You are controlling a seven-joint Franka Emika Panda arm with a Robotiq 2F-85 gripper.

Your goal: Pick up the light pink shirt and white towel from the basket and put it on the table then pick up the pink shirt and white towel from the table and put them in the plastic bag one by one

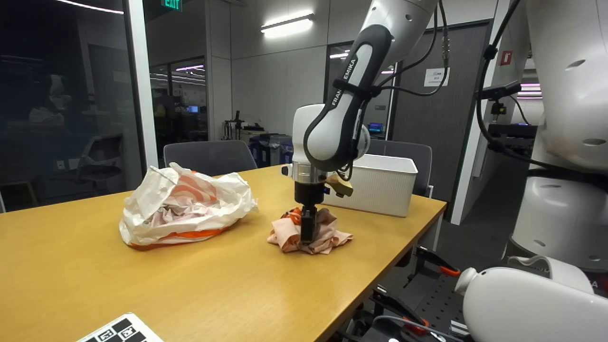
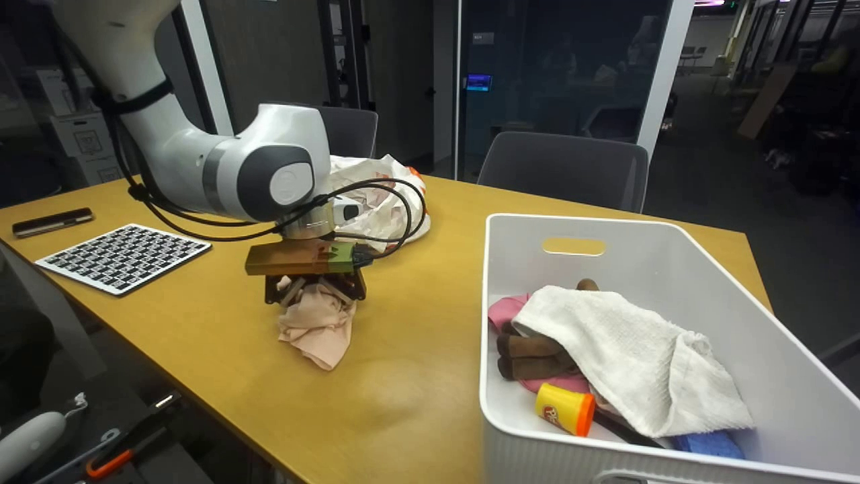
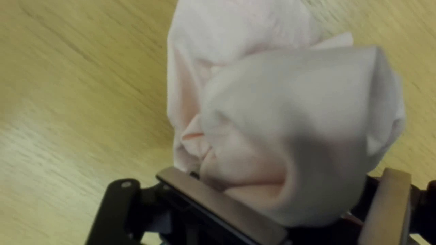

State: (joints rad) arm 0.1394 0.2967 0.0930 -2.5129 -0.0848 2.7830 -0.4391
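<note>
Light pink shirt (image 3: 259, 109) lies bunched on the tabletop (image 1: 190, 294) under your claw (image 1: 308, 232), whose fingers (image 3: 386, 209) stand well apart with loose folds between them, no pinch showing. In the wrist view the shirt's longer run leads up and away from the claw, across the line between the fingers, so you likely need only close. Farther off, in an exterior view, the plastic bag (image 1: 232, 204) sits left of the claw; beyond stands the basket (image 1: 380, 190), white towel (image 2: 625, 356) inside.

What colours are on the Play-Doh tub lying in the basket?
The Play-Doh tub is yellow with an orange lid; it shows best in an exterior view.
</note>
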